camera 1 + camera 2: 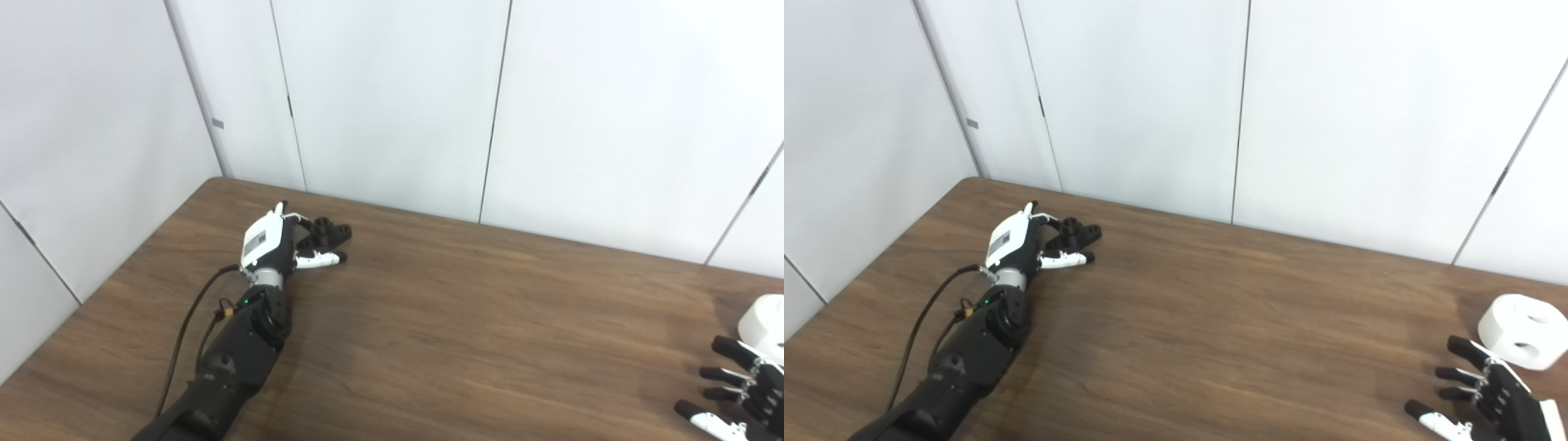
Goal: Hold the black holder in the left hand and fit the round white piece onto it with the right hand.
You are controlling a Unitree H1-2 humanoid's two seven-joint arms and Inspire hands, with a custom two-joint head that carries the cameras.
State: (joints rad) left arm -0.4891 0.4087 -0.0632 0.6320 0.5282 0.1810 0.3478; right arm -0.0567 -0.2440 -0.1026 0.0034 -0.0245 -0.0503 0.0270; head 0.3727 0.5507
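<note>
The black holder (328, 232), a small piece with round lobes, lies on the wooden table (465, 318) at the far left. My left hand (277, 242) is right beside it, fingers curving over its far side and the thumb stretched out just below it, not clamped. The round white piece (1522, 331), a thick disc with holes in it, rests near the table's right edge. My right hand (1482, 392) is partly open with its fingers stretched out, low at the right, its fingertips a short way in front of the white piece and not touching it.
White wall panels (392, 104) stand close behind the table's far edge and along its left side. A black cable (184, 324) runs beside the left forearm. Bare wood lies between the two hands.
</note>
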